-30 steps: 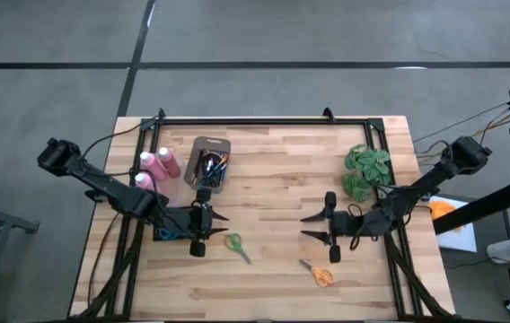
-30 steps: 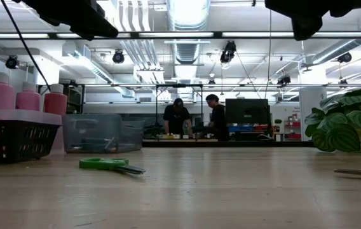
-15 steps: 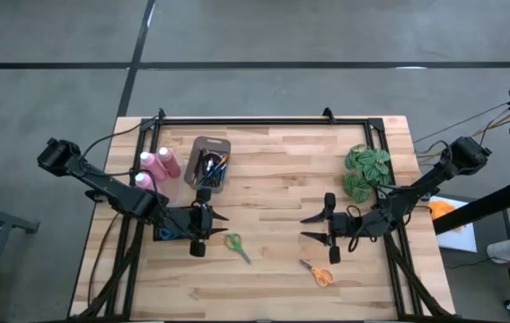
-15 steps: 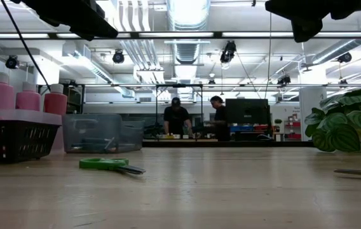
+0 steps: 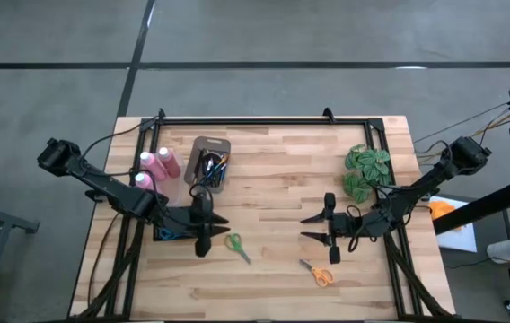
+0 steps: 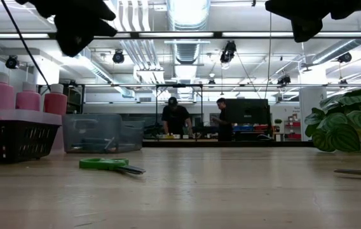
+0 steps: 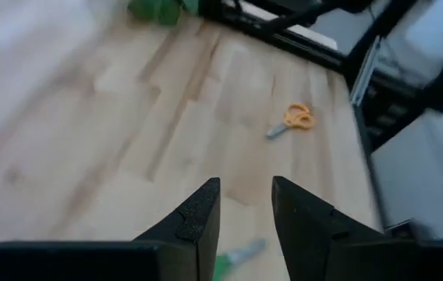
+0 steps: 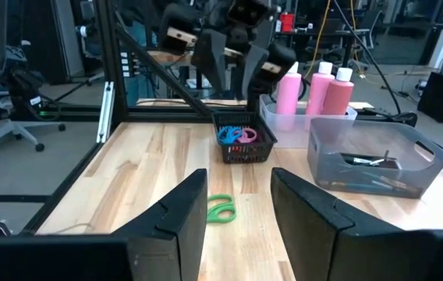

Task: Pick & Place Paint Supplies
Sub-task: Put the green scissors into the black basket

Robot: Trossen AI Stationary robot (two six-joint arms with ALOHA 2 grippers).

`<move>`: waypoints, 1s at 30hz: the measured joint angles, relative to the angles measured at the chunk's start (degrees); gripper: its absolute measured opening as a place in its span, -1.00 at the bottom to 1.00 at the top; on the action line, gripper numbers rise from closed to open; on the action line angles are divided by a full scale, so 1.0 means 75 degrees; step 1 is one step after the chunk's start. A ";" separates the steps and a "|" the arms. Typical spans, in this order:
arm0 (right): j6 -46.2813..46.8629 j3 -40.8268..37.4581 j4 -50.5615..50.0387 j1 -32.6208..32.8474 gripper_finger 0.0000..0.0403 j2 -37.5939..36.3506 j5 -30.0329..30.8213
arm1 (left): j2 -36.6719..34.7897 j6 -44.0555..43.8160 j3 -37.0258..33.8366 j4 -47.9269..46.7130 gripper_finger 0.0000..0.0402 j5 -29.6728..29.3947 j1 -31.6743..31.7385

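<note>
While our left gripper (image 5: 220, 218) hovers spread and empty by the green scissors (image 5: 235, 245), the paintbrushes (image 5: 210, 168) sit binned near the bench's far-left edge; we judge sorting unfinished. Right gripper (image 5: 309, 227) waits likewise, mid-bench.

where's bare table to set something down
Bare wood lies between the grey bin and the plant, and along the near edge beside the orange scissors. Crowded: the left side, with pink bottles, black basket and green scissors.
</note>
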 joint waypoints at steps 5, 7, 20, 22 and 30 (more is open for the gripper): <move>0.0021 0.0000 0.0005 0.0000 -0.29 0.0003 0.0000 | 0.0000 -0.2281 0.0179 -0.0925 -0.40 -0.0062 0.0010; 0.0023 0.0000 0.0003 0.0000 -0.29 0.0003 0.0000 | 0.0000 -0.3127 0.0429 -0.1919 -0.40 -0.0117 0.0020; 0.0019 0.0003 0.0009 0.0000 -0.29 0.0003 0.0000 | 0.0939 -0.6374 0.1598 -0.4623 -0.40 0.0337 0.0045; 0.0021 0.0003 0.0009 0.0000 -0.29 0.0003 0.0000 | 0.1206 -0.6506 0.1822 -0.4776 -0.40 0.0555 0.0086; 0.0011 0.0003 0.0009 0.0000 -0.29 0.0003 0.0000 | 0.2456 -0.6772 0.2911 -0.5986 -0.40 0.1116 0.0251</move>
